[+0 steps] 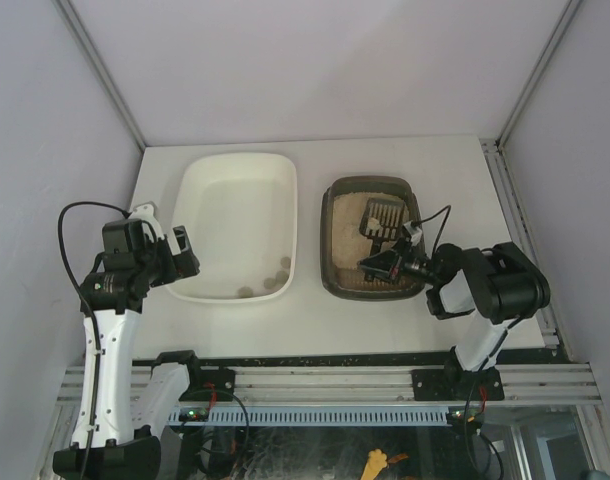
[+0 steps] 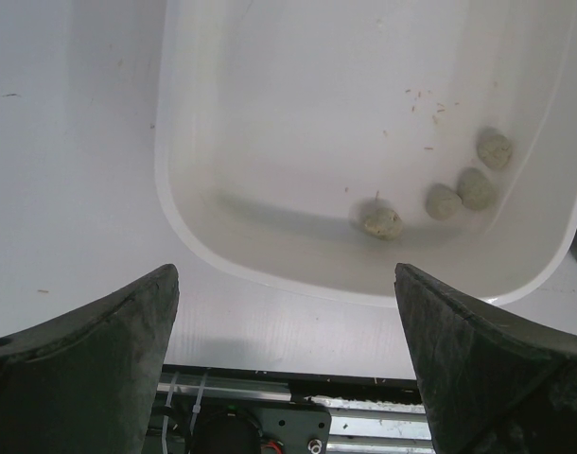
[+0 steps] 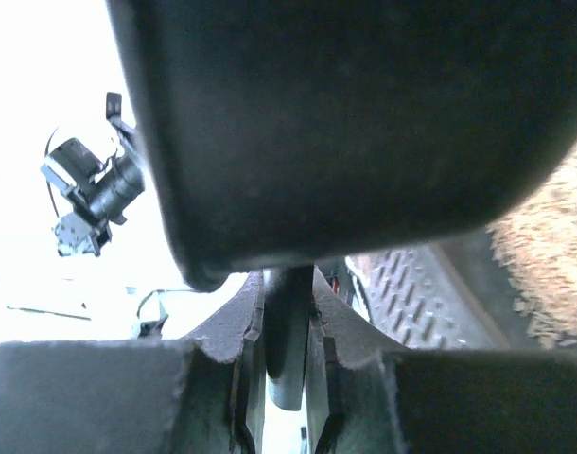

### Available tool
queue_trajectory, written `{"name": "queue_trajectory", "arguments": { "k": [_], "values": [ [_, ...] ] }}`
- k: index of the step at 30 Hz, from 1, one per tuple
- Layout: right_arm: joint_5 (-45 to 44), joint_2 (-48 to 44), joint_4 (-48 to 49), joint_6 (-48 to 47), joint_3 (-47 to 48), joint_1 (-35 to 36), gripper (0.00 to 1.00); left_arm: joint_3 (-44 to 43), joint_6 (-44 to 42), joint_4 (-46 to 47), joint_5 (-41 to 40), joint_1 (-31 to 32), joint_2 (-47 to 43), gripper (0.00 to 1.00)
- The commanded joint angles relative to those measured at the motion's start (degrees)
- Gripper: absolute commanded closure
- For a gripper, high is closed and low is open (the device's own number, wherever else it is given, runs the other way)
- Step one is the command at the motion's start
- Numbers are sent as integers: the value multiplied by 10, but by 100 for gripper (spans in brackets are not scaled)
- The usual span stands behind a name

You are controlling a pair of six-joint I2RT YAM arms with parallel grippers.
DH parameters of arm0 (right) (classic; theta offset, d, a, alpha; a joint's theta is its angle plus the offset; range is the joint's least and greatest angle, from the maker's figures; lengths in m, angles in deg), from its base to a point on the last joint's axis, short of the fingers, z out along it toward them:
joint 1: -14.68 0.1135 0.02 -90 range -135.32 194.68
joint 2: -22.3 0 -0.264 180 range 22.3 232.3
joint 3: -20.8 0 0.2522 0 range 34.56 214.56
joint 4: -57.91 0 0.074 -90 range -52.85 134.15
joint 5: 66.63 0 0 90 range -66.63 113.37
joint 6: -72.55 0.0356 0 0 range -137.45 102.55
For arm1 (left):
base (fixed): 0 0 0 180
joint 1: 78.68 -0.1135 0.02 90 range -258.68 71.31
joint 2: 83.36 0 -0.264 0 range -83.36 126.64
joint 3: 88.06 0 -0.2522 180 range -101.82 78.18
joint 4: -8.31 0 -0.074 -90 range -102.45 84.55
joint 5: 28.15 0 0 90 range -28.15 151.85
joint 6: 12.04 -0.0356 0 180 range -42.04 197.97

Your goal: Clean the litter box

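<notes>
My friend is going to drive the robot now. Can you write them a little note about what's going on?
The left gripper is open and empty, at the near edge of the cream tub.
The right gripper is shut on the black scoop by its handle; the scoop's head is held up over the litter box.
Done: four clumps lie in the tub.
Left: a clump on the scoop still has to go in the tub, and the scoop and gripper hide part of the litter, so check there.

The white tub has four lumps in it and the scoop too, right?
No. The tub does hold four lumps, but the scoop is held over the litter box, not the tub; the top view shows it.
</notes>
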Motion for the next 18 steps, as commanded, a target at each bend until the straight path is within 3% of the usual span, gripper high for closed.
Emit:
{"name": "queue_trajectory", "arguments": {
  "k": [1, 5, 10, 14, 18],
  "values": [
    [4, -14, 24, -1, 16, 47, 100, 10, -10, 21, 10, 1, 0, 0],
    [0, -20, 41, 10, -6, -13, 100, 10, -12, 20, 16, 1, 1, 0],
    [11, -28, 27, 11, -1, 22, 100, 9, -13, 19, 15, 1, 1, 0],
    [14, -46, 39, 23, -20, -45, 100, 9, -13, 20, 17, 1, 0, 0],
    [18, -82, -68, -38, 5, 17, 100, 9, -13, 19, 15, 0, 0, 0]
  ]
}}
